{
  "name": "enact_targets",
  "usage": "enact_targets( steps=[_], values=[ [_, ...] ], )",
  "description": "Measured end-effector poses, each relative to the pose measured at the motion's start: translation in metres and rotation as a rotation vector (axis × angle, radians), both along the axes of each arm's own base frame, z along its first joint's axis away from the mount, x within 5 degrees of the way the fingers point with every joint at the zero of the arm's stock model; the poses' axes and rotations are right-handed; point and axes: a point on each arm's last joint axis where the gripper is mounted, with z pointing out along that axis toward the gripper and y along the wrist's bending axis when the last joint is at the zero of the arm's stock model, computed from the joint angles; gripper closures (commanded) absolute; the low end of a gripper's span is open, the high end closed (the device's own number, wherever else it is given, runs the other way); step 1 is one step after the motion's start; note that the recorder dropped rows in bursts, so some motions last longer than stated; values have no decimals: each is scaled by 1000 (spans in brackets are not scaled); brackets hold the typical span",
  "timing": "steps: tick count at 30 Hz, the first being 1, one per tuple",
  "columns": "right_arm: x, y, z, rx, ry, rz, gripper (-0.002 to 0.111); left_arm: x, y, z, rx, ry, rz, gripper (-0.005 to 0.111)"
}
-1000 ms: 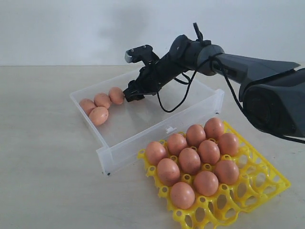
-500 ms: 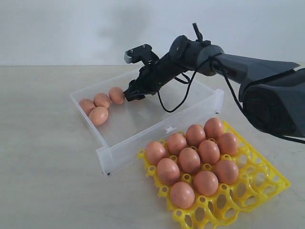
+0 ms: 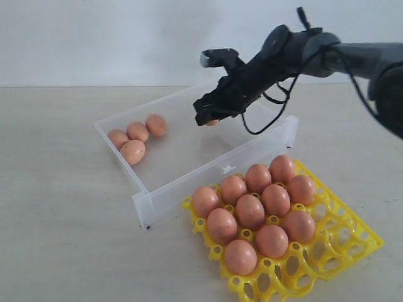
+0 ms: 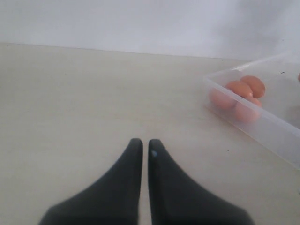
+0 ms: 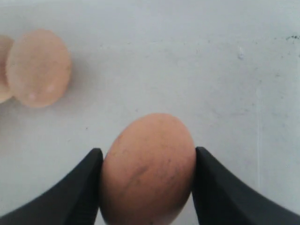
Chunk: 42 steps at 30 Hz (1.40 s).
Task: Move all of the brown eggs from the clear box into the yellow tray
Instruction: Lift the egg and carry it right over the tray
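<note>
My right gripper (image 3: 211, 119) hangs above the middle of the clear box (image 3: 189, 179), shut on a brown egg (image 3: 211, 122). In the right wrist view this egg (image 5: 147, 168) sits between the two black fingers of the right gripper (image 5: 147, 151), with the box floor below. Several brown eggs (image 3: 133, 151) lie in the box's far left corner; two show in the right wrist view. The yellow tray (image 3: 352, 239) in front of the box holds several eggs (image 3: 250, 211). My left gripper (image 4: 141, 141) is shut and empty over bare table, with the box (image 4: 262, 124) off to its side.
The right arm (image 3: 327, 53) and its black cable (image 3: 261, 126) reach over the box's back right corner. The tray's right-hand cups (image 3: 340, 233) hold nothing. A pale wall (image 3: 94, 38) runs behind the table (image 3: 56, 220).
The right gripper has risen and moved right, away from the eggs in the corner, carrying one egg. The box has shifted slightly right.
</note>
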Motion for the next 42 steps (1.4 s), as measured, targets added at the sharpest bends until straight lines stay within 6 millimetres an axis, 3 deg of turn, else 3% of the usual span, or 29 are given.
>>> enact_targets(
  steps=[3,6,10,14,19,23,24,27,29,30,31,32,33,34,35,37,39,42],
  values=[
    [-27,-20,19,147,-41,-22,109,0,0,0,0,0,0,103],
    [-66,-35,39,288,-179,-27,109,0,0,0,0,0,0,103],
    [-122,-50,62,138,-440,84,109,0,0,0,0,0,0,103],
    [-138,-59,114,88,-608,40,109,0,0,0,0,0,0,103],
    [-156,-87,170,64,-691,-197,109,0,0,0,0,0,0,103],
    [-164,-127,188,1,-643,-674,109,0,0,0,0,0,0,103],
    [-166,-147,189,26,-602,-934,109,0,0,0,0,0,0,103],
    [-175,-195,188,276,-584,-1511,109,0,0,0,0,0,0,103],
    [-173,-222,190,506,-680,-1645,109,0,0,0,0,0,0,103],
    [-168,-231,195,649,-741,-1634,109,0,0,0,0,0,0,103],
    [-157,-241,208,907,-873,-1497,109,0,0,0,0,0,0,103],
    [-150,-244,217,987,-964,-1341,109,0,0,0,0,0,0,103],
    [-140,-243,230,1125,-1069,-976,109,0,0,0,0,0,0,103],
    [-136,-238,231,1161,-1047,-794,109,0,0,0,0,0,0,103],
    [-133,-224,219,1132,-904,-564,109,0,0,0,0,0,0,103],
    [-135,-204,187,985,-687,-441,109,0,0,0,0,0,0,103],
    [-155,-187,158,821,-587,-365,109,0,0,0,0,0,0,103],
    [-207,-165,131,651,-546,-330,109,0,0,0,0,0,0,103]
  ],
)
